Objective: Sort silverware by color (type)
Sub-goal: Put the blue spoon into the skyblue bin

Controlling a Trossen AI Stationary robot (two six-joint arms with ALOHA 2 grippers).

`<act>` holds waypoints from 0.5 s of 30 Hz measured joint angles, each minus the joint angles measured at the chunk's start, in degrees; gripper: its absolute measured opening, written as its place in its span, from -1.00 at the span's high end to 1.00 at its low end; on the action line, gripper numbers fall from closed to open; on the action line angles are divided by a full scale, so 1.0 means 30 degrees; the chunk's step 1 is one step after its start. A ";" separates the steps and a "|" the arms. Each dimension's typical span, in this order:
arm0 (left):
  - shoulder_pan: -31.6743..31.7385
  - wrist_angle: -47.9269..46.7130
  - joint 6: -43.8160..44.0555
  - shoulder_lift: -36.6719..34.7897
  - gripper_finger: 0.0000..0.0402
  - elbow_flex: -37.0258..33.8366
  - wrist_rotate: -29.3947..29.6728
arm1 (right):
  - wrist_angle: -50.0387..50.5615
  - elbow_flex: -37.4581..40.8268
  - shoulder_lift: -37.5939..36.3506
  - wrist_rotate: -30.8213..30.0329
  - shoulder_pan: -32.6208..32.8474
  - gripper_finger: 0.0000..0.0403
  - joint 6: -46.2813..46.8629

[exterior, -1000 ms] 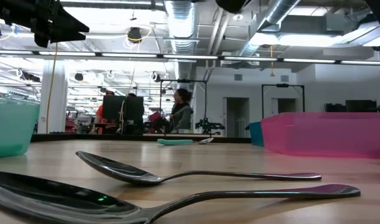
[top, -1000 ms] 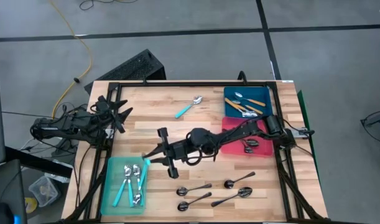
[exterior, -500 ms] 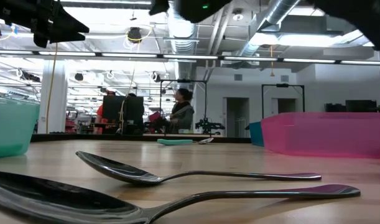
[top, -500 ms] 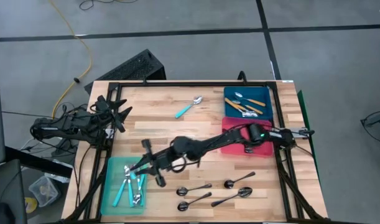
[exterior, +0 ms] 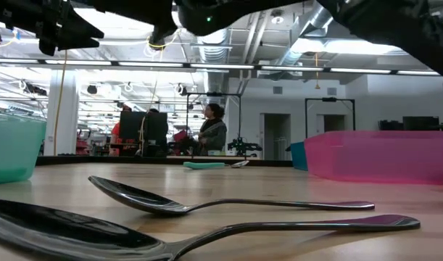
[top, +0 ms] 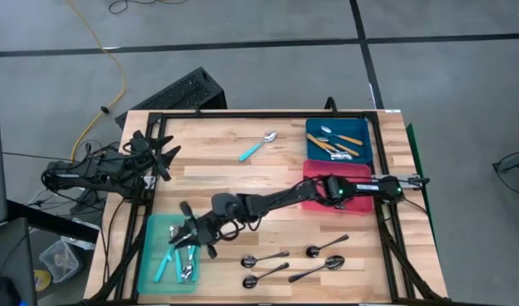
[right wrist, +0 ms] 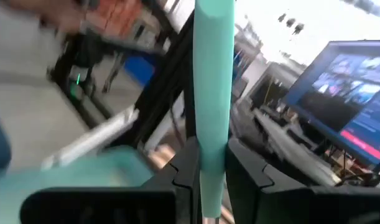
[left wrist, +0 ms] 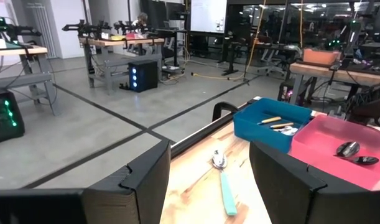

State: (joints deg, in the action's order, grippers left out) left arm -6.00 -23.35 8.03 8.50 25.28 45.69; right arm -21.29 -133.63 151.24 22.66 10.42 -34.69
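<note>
My right gripper (top: 191, 235) reaches across the table and stands over the teal bin (top: 157, 265), shut on a teal-handled spoon (right wrist: 214, 81). Several teal-handled spoons (top: 181, 251) lie in that bin. Another teal-handled spoon (top: 259, 146) lies flat on the wood near the far edge, also seen in the left wrist view as the spoon (left wrist: 224, 180). Several all-dark spoons (top: 266, 258) lie near the near edge. Orange-handled spoons (top: 335, 143) lie in the blue bin. My left gripper (top: 161, 157) waits open at the table's left edge. My right gripper (right wrist: 213, 155) pinches the spoon's teal handle (right wrist: 213, 124) between its two fingers (right wrist: 188, 165). The handle stands crosswise to the fingers and sticks up from between their tips. The spoon's bowl does not show, and the gripper hides the contact in the high view.
The pink bin (top: 312, 168) holds dark spoons and sits below the blue bin (top: 312, 127) at the right. In the low view two dark spoons (exterior: 206, 206) lie close to the camera, with the teal bin (exterior: 11, 152) left and the pink bin (exterior: 381, 156) right.
My right arm has stretched from the middle of the table toward the left and near edges, carrying the teal-handled spoon to above the teal bin. The gripper has stayed shut on it.
</note>
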 joint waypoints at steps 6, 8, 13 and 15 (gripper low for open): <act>0.0000 0.0015 -0.0007 0.0004 -0.02 0.0000 0.0007 | 0.1961 0.0032 0.0040 -0.0091 -0.0034 0.61 -0.2079; 0.0000 0.0015 -0.0007 0.0004 -0.02 0.0000 0.0000 | 0.2626 0.0002 -0.0002 -0.0343 -0.0021 0.61 -0.3241; 0.0000 0.0015 -0.0007 0.0004 -0.02 0.0000 0.0000 | 0.4363 0.0024 0.0015 -0.1171 0.0231 0.61 -0.6326; 0.0000 0.0007 -0.0007 0.0004 -0.02 0.0000 0.0000 | 0.4704 0.0024 0.0015 -0.1186 0.0353 0.61 -0.7471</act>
State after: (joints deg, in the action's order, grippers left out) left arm -6.00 -23.33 8.01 8.51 25.28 45.69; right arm -7.18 -133.56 151.28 19.10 11.48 -57.10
